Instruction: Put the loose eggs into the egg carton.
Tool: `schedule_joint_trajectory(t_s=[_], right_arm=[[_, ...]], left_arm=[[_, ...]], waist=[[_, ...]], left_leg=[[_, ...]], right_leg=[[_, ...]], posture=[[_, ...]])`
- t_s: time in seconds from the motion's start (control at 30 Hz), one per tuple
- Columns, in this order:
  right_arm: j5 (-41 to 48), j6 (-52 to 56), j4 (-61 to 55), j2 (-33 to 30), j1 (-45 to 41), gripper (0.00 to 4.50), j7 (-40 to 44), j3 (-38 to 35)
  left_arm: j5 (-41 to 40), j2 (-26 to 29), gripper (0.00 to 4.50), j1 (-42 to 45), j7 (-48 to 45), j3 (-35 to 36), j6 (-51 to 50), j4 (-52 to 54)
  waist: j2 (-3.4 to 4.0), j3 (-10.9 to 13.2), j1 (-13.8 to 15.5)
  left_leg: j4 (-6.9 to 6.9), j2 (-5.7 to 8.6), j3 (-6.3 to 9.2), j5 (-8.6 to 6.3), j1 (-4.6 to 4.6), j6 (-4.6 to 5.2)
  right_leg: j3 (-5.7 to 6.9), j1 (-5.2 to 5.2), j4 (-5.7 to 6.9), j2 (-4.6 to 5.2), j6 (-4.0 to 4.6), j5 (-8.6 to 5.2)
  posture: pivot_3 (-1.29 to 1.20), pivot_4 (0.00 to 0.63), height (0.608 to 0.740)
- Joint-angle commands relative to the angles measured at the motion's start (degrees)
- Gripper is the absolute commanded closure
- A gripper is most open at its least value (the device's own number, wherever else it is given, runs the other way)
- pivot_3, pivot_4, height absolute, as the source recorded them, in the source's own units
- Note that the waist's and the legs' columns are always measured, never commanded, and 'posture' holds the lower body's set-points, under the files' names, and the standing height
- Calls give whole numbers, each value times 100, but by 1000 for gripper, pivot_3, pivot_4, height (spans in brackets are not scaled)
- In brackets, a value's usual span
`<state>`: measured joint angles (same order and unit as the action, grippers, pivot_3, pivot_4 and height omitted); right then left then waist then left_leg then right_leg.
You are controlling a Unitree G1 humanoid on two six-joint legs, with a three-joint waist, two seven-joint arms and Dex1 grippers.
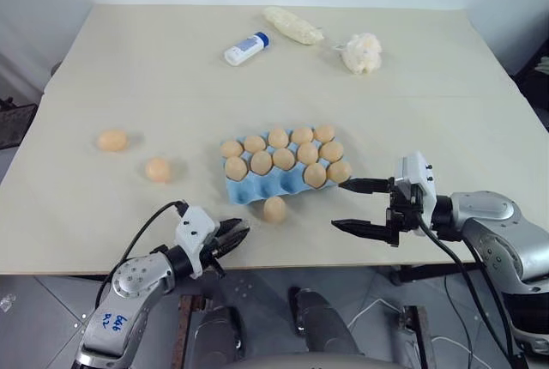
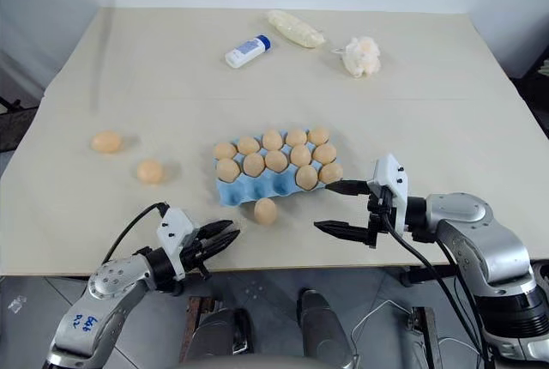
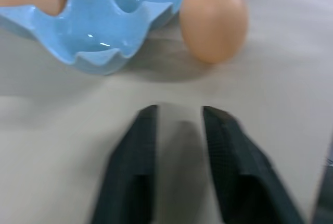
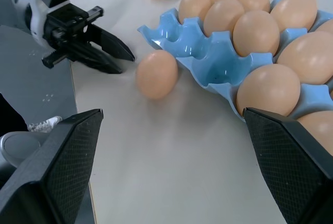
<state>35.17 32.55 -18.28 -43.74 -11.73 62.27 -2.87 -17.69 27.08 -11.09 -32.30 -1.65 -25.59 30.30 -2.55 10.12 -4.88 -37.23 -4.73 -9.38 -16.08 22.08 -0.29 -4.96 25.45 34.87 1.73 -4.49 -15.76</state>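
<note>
Beige and matte, the broad tabletop (image 1: 412, 86) carried a light blue moulded egg carton (image 1: 257, 187) near its front edge, most of its round cups filled with smooth tan-orange eggs, the front row partly empty; one loose tan egg (image 1: 274, 208) lay on the table just beside the carton's front rim, apart from both grippers. The left gripper (image 1: 238, 237) hovered at the table's front edge, its two black fingers (image 3: 130, 182) parted by a narrow gap and holding nothing; that loose egg sat just ahead of its fingertips and a little to the right, near but not touching. The right gripper (image 1: 356, 206) stood spread wide and empty, pointing left toward the carton; one finger reached close to the carton's right end, and the loose egg lay beyond its tips, between the two grippers. Two more loose eggs lay well to the left of the left gripper: one (image 1: 158, 169) nearer, another (image 1: 112, 140) farther out. Far behind the carton lay a white blue-capped bottle (image 1: 246, 49), a lumpy cream bag (image 1: 292, 25) and a pale fluffy lump (image 1: 362, 52).
</note>
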Motion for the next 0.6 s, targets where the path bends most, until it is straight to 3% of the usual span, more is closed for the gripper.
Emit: schedule_joint_trajectory(t_s=[0.03, 0.2, 0.6], right_arm=[[153, -44, -179, -129, 58, 0, 92, -264], [132, -84, -82, -165, 39, 0, 142, -258], [75, -324, 45, -114, 191, 0, 306, -262]], left_arm=[[-392, 53, 1629, -107, -57, 145, -280, 526], [-758, 131, 103, -161, -98, 215, -627, 805], [-500, -36, 43, 173, 292, 37, -369, 883]], waist=[[0, 0, 2], [0, 0, -4], [0, 0, 1]], left_leg=[[0, 0, 0, 0, 0, 0], [-3, 2, 0, 0, 0, 0], [-4, 2, 1, 1, 1, 1]], right_leg=[[0, 0, 0, 0, 0, 0], [-1, 0, 0, 1, 0, 0], [-2, -1, -1, -1, 0, 0]], posture=[[0, 150, 740], [0, 150, 740], [0, 150, 740]])
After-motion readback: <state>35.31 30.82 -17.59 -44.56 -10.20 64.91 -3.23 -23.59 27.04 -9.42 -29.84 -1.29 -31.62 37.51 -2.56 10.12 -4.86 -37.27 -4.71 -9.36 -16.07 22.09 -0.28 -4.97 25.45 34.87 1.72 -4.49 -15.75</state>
